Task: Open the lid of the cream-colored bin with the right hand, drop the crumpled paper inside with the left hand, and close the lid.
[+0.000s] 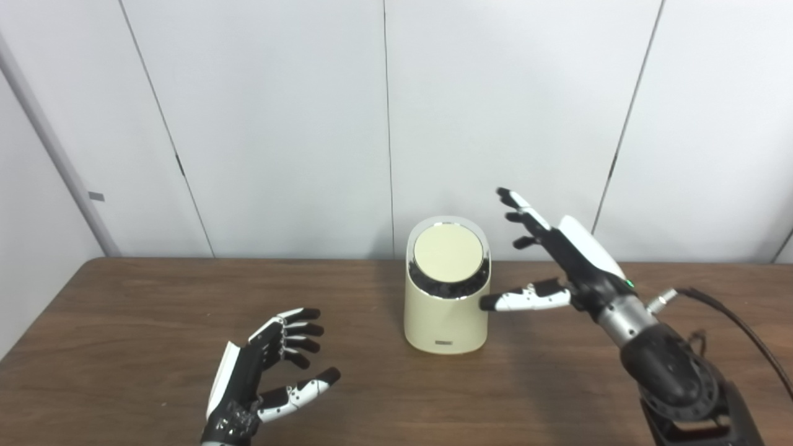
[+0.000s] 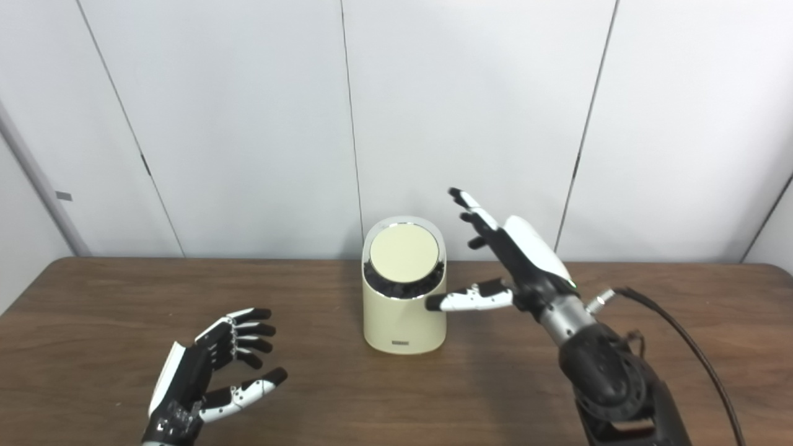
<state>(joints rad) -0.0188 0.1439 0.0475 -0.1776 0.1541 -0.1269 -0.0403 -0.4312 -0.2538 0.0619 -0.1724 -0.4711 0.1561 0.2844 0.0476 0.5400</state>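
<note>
Nearest, the left hand (image 1: 266, 378) hovers low over the wooden table (image 1: 124, 322), fingers partly curled, holding nothing. Farther back, the cream-colored bin (image 1: 446, 303) stands mid-table, its round lid (image 1: 448, 253) shut. The right hand (image 1: 557, 260), raised and spread wide, holds nothing; its thumb tip reaches the bin's side. Both views agree.

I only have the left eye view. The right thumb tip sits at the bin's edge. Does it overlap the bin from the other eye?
Observer: Yes. In the right eye view the right hand's thumb tip crosses in front of the cream bin's right wall. I cannot tell whether they touch.
Operator: My view cuts the table on the right. Where does it end?
Observer: The table's rounded far right corner shows there, beyond the black cable.
</note>
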